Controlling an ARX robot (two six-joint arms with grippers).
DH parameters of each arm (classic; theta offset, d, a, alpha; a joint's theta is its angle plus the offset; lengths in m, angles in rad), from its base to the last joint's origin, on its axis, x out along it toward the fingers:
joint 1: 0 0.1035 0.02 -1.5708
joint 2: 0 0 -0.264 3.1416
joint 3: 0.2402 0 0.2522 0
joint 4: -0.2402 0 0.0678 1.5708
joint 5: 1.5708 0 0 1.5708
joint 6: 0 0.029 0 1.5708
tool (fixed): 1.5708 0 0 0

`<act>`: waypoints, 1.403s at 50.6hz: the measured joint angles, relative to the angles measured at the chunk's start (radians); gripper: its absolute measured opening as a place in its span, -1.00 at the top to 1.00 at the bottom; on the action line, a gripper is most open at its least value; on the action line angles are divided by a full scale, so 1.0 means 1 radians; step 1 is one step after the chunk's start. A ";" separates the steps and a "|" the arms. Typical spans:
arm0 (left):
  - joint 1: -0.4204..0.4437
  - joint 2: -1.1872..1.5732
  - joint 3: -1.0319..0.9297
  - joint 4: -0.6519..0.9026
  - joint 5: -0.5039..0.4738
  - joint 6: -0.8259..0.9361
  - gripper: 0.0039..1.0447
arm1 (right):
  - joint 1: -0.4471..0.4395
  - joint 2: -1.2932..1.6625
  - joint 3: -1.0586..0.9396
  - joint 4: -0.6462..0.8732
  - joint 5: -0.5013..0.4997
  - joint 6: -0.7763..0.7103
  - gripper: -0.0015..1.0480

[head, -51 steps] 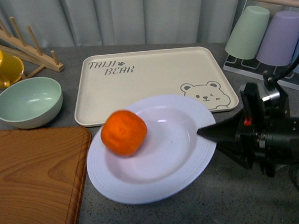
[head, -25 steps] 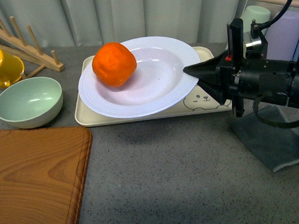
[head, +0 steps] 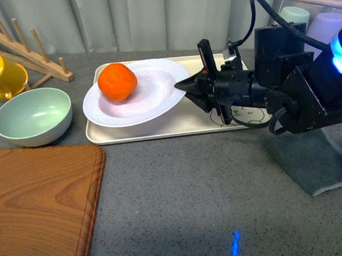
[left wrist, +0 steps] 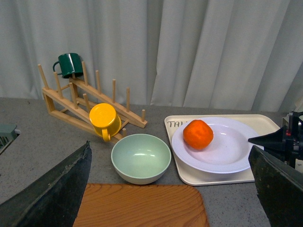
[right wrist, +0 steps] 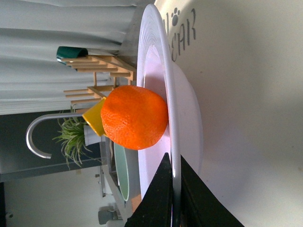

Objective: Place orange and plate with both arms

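- already the orange (head: 117,82) sits in the plate (head: 158,101), toward its left side, so the fruit-on-plate part looks done.
- the right gripper (head: 182,85) is clenched on the plate's right rim; the right wrist view shows the rim pinched between its two black fingers.
- the plate is over the left part of the beige bear tray (head: 177,126), at the back of the grey table.
- it seems slightly tilted, and i cannot tell for sure whether its base rests on the tray or hangs just above it.
- the left gripper (left wrist: 169,150) is spread wide and holds nothing, well apart from the plate, looking across the pale green bowl (left wrist: 141,158) toward it.
- left to do, as i judge it: settle the plate flat, release the rim, and draw the arm clear without jogging the orange.
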 joint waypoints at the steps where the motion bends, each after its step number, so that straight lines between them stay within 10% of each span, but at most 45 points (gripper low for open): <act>1: 0.000 0.000 0.000 0.000 0.000 0.000 -0.88 | 0.002 0.006 0.018 -0.029 0.006 -0.010 0.97; 13: 0.000 0.000 0.000 0.000 0.000 0.000 -0.88 | 0.010 0.035 0.101 -0.193 0.042 -0.076 0.92; 41: 0.000 0.000 0.000 0.000 0.000 0.000 -0.88 | -0.029 -0.119 0.024 -0.322 0.196 -0.393 -0.85; 71: 0.000 0.000 0.000 0.000 0.000 0.000 -0.88 | -0.084 -0.755 -0.692 -0.145 0.769 -1.147 -0.83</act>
